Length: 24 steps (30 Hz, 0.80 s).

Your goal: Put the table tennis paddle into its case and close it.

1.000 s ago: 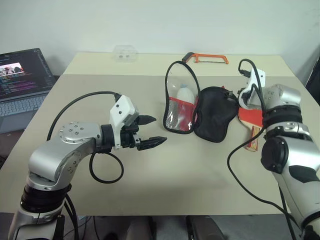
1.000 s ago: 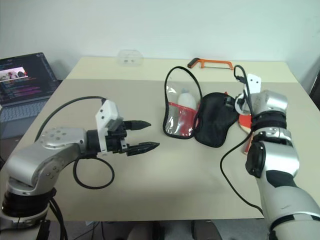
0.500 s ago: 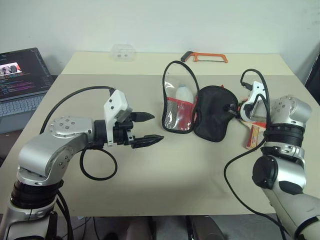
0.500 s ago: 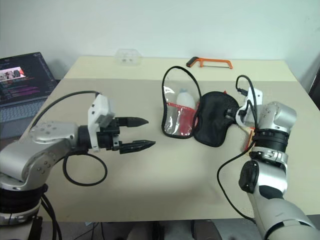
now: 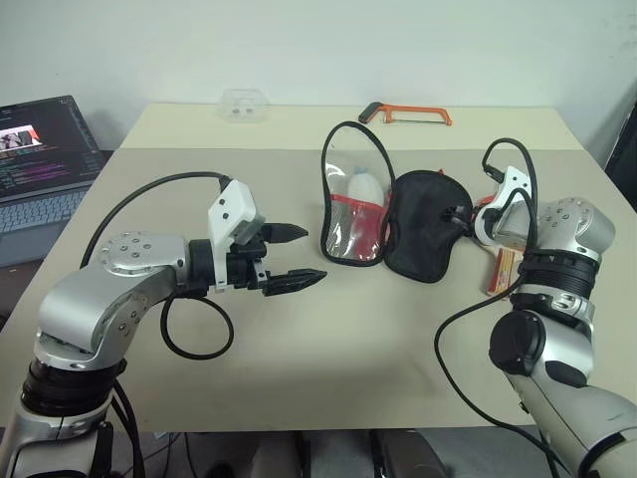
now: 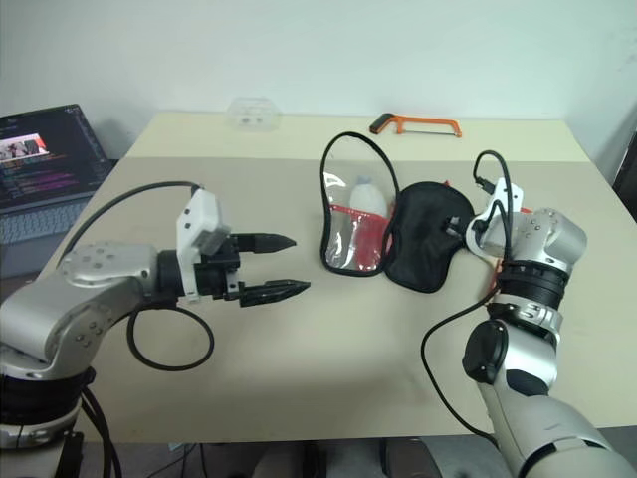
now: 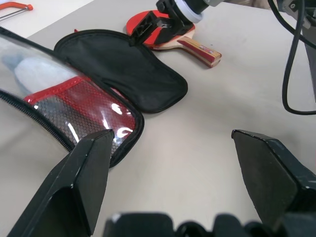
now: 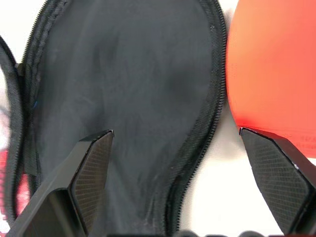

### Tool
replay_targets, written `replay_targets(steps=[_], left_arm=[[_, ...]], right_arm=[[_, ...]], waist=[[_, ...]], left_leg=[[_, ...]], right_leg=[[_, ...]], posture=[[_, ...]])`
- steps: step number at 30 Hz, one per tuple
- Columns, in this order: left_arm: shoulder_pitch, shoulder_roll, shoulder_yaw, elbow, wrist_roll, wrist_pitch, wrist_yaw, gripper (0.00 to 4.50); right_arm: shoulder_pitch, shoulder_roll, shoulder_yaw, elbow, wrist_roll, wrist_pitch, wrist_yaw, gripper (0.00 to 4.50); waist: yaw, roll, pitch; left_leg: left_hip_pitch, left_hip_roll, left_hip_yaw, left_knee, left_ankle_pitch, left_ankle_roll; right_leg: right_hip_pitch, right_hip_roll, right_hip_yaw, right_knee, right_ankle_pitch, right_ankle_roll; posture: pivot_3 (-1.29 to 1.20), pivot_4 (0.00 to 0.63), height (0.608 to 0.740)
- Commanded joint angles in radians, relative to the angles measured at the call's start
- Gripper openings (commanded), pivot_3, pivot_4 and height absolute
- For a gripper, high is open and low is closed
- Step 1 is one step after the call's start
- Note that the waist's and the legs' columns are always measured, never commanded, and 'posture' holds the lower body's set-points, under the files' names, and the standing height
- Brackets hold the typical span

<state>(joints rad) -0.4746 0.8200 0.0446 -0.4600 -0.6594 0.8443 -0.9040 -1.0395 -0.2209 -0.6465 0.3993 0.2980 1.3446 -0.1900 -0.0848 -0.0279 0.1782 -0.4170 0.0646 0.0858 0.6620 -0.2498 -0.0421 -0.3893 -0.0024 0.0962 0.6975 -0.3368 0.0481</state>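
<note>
Black fabric of the case (image 5: pixel 428 234) lies unzipped and splayed on the worktop (image 5: pixel 328 339), ready for loading. My right pincer (image 7: pixel 160 22) hovers wide open over the case's right edge, with the paddle (image 7: pixel 185 39) just beside it; my left pincer (image 5: pixel 294 257) waits open, empty.

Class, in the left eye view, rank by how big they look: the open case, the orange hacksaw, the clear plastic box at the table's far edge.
1. Case, clearly largest.
2. Hacksaw.
3. Clear plastic box, smallest, though close to the hacksaw.
Both lie farther from the camera than the case, so their true sizes are unsure.
</note>
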Motion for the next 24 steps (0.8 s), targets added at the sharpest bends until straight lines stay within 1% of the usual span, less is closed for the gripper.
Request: replay_targets(steps=[1,8,14,19,22,24], left_arm=[[0.009,0.010,0.022,-0.030,-0.004,-0.013,0.010,4.15],[0.030,0.013,0.028,-0.041,-0.009,-0.014,0.022,4.15],[0.026,0.007,0.014,-0.044,-0.004,-0.015,0.031,4.15],[0.021,0.010,0.013,-0.038,-0.001,-0.019,0.031,4.15],[0.023,0.010,0.012,-0.040,0.002,-0.019,0.034,4.19],[0.024,0.009,0.013,-0.042,0.002,-0.020,0.037,4.19]], right_arm=[[-0.022,-0.002,0.014,-0.034,0.015,0.024,0.007,4.50],[-0.017,0.022,0.021,-0.107,0.003,0.086,-0.003,4.50],[0.006,0.048,0.011,-0.065,-0.017,0.026,-0.033,4.50],[0.005,0.044,0.029,0.007,-0.022,-0.044,-0.037,4.50],[0.008,0.032,0.065,0.050,-0.029,-0.093,-0.028,3.86],[0.004,0.027,0.079,0.081,-0.032,-0.117,-0.025,3.24]], waist=[[0.000,0.000,0.000],[0.001,0.000,0.000],[0.001,0.000,0.000],[0.001,0.000,0.000],[0.000,-0.001,-0.001],[-0.001,-0.001,-0.001]], left_leg=[[0.000,0.000,0.000,0.000,0.000,0.000],[-0.001,0.000,0.000,0.000,0.000,0.000],[-0.001,0.000,0.000,0.000,0.000,0.000],[-0.001,0.000,0.000,0.000,0.000,0.000],[0.000,0.000,0.000,0.000,0.000,0.000],[0.000,0.000,0.000,0.001,0.000,0.000]], right_leg=[[0.000,0.000,0.000,0.000,0.000,0.000],[0.000,0.000,0.000,-0.001,0.000,0.000],[0.000,0.000,0.000,-0.001,0.000,0.000],[0.000,0.000,0.000,-0.001,0.000,0.000],[0.000,0.000,0.000,0.000,0.000,0.000],[0.001,0.000,0.000,0.000,0.000,0.000]], posture=[[0.00,0.150,0.740],[0.00,0.150,0.740],[0.00,0.150,0.740],[0.00,0.150,0.740],[0.00,0.150,0.740],[0.00,0.150,0.740]])
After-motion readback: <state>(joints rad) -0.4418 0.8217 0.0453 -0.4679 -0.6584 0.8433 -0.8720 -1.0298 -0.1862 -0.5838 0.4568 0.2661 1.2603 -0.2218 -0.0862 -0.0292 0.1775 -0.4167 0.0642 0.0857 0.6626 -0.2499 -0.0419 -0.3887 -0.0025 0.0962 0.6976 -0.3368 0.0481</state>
